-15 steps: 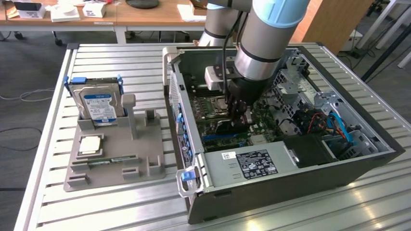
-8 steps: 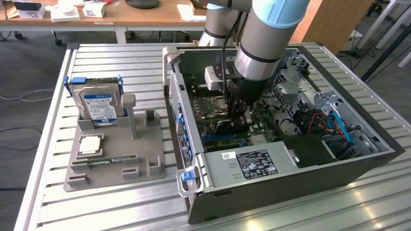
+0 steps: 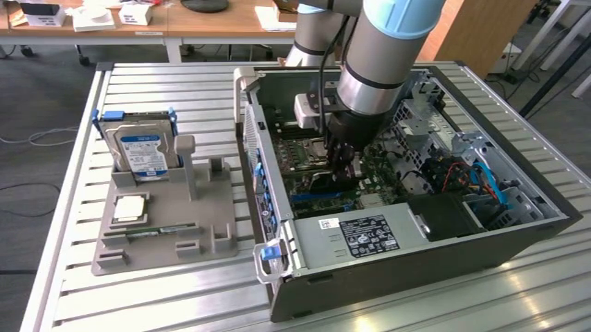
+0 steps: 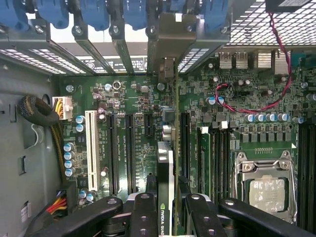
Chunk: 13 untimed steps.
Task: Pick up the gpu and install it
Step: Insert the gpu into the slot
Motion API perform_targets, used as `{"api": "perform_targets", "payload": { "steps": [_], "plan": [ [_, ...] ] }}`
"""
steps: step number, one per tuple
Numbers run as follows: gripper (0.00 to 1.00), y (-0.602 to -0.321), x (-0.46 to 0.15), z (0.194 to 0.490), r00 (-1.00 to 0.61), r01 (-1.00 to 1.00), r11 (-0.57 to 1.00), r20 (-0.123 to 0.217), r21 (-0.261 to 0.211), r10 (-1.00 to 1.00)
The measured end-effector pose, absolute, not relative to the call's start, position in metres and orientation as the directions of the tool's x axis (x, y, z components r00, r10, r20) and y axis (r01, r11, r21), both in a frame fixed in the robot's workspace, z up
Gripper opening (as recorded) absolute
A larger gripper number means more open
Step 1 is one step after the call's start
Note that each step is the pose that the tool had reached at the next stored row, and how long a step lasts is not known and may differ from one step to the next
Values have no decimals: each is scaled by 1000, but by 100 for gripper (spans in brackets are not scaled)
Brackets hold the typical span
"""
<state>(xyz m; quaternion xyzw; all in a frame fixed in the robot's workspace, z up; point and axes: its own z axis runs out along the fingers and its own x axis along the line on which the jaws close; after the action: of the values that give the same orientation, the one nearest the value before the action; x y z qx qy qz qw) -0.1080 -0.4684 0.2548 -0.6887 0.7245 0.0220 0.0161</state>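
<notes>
The gpu (image 4: 165, 168) shows edge-on in the wrist view as a thin card with an NVIDIA label, standing upright over the green motherboard (image 4: 138, 103). Its metal end bracket (image 4: 170, 42) sits at the case's rear slot openings. My gripper (image 4: 168, 217) is shut on the gpu, with one black finger (image 4: 143, 212) on each side of the card. In the exterior view my gripper (image 3: 344, 162) reaches down into the open computer case (image 3: 416, 277), low over the board, and the card (image 3: 328, 185) is a dark shape just under it.
A grey holder (image 3: 212, 242) on the exterior view's left carries a silver hard drive (image 3: 143, 149), a processor chip (image 3: 129, 207) and a green memory strip (image 3: 162, 232). The case holds the power supply (image 3: 369, 235), the processor socket (image 4: 266, 190), a white slot (image 4: 91, 148) and red cables (image 4: 256, 106).
</notes>
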Motion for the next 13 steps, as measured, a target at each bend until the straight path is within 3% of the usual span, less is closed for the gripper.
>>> {"api": "perform_targets", "payload": {
  "steps": [13],
  "plan": [
    [27,-468,-108,254,-76,-997,76,-53,10,-996]
  ]
}}
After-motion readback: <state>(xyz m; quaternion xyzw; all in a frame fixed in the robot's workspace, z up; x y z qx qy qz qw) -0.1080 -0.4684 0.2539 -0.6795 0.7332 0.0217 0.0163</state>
